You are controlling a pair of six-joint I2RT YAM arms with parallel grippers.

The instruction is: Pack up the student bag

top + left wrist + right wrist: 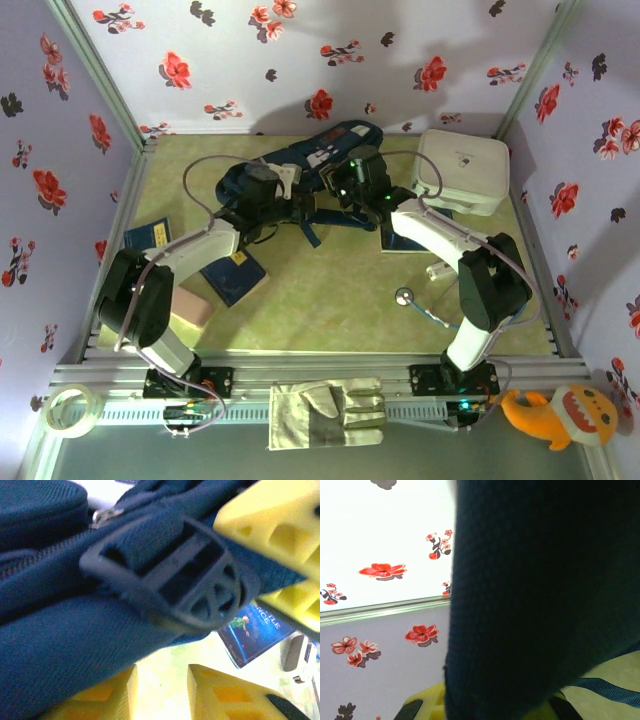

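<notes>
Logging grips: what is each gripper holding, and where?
Right gripper pinches fabric of the student bag; left gripper is empty, part open near its buckle strap.

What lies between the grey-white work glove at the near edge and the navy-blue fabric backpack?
In the top view: an aluminium rail beside the grey-white work glove, then bare green table mat up to the straps of the navy-blue fabric backpack.

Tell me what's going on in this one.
Both arms are working on the student bag at the back of the table. The right gripper is pinched shut on a fold of its navy fabric. The left gripper has its jaws part open and empty, near a strap with a dark buckle. Several books and a white zip case lie outside the bag.
</notes>
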